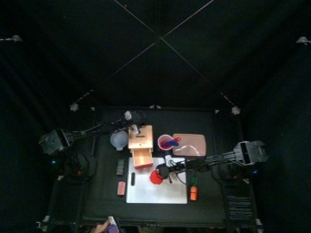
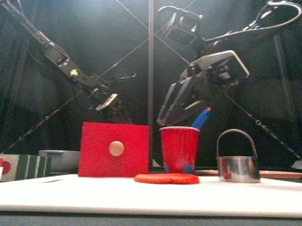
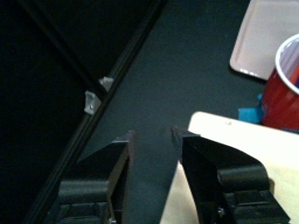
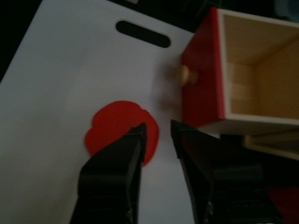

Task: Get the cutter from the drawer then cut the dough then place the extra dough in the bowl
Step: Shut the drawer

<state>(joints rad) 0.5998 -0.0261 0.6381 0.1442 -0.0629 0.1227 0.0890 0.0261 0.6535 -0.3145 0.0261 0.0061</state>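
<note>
Hovering right tool [image 4: 159, 125] — red dough [image 4: 114, 131] just beside, on board [image 4: 70, 83]

Red dough [image 1: 157, 179] on white board [image 1: 174, 194], wooden box [image 1: 142, 153]

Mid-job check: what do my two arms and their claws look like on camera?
The left arm and right arm are black, jointed and built of boxy segments. The left claw and right claw each have two flat black jaws that taper toward the tips.

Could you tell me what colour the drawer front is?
The drawer front is red; front view shows it best.
</note>
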